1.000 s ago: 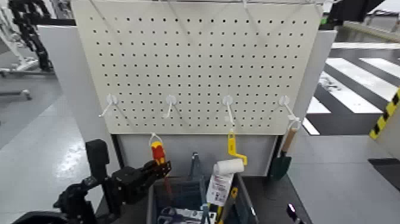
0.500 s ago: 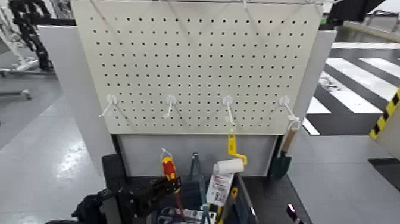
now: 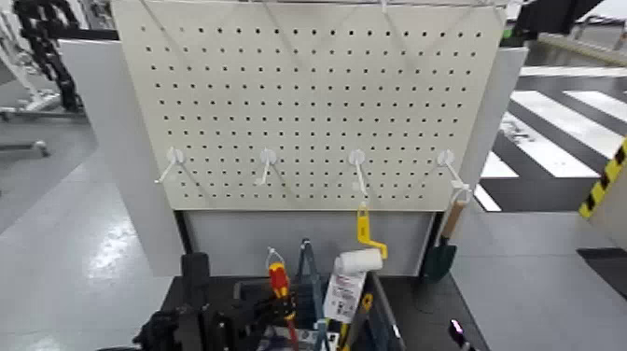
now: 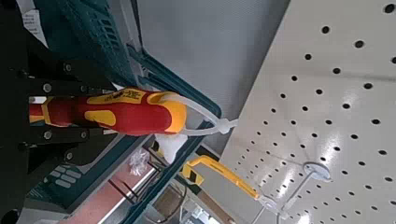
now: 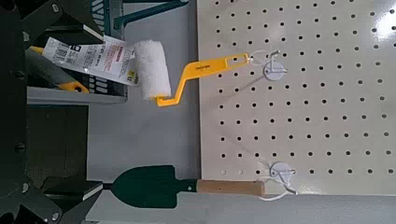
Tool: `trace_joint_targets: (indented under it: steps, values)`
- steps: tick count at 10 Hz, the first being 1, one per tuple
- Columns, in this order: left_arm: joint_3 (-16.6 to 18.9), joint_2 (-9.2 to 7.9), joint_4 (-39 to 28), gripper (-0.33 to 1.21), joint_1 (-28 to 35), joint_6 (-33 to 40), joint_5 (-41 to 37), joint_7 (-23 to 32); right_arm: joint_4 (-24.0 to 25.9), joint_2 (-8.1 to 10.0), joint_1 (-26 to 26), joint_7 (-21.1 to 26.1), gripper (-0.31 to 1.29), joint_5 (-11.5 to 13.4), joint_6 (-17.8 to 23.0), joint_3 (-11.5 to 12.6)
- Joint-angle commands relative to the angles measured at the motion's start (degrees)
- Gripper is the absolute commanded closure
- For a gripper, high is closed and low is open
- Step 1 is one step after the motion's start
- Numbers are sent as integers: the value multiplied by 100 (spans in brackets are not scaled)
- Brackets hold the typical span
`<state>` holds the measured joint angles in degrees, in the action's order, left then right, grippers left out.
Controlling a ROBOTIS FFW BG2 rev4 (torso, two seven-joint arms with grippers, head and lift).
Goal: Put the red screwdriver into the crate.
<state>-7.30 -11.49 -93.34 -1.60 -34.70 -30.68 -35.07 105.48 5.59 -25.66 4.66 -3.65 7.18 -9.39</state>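
Pegboard (image 3: 308, 103) behind; left hand (image 3: 266, 313) clenched on red screwdriver (image 3: 279, 285) over crate (image 3: 378, 322); right hand unclear.

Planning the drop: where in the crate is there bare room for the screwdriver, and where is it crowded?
Left tool holds the red-handled screwdriver above the dark blue-grey ribbed plastic crate. Free: the crate's left part beneath it. Crowded: the right side, with the yellow-handled white paint roller and its tag.

left pincer (image 3: 266, 313): low, clamped shut | right arm: out of head view
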Motion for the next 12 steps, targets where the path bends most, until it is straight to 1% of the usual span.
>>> trace_joint_targets:
  steps: [1,2,3,4,5,8,10,12]
  values:
    - [-61,-2,159,92,-24,-98,-237,0,-2,-5,0,0,20,-13,3,-1]
    - [-61,-2,238,56,-16,-72,-439,0,-2,-5,0,0,20,-21,3,-1]
    - [-69,-2,264,25,-16,-28,-501,0,-2,-5,0,0,20,-21,12,-1]
    - [-43,-2,220,10,-7,16,-492,-18,-2,3,0,0,20,-21,12,-1]
    - [1,-11,176,13,-7,86,-483,-26,-2,3,0,0,20,-30,12,-1]
    - [115,-20,-123,14,20,297,-202,-35,7,3,0,0,20,-39,12,-1]
    - [185,-20,-430,14,90,675,282,-9,7,3,0,0,20,-39,12,-10]
    - [247,-11,-870,14,327,1106,958,431,16,3,0,-9,20,-39,3,-1]
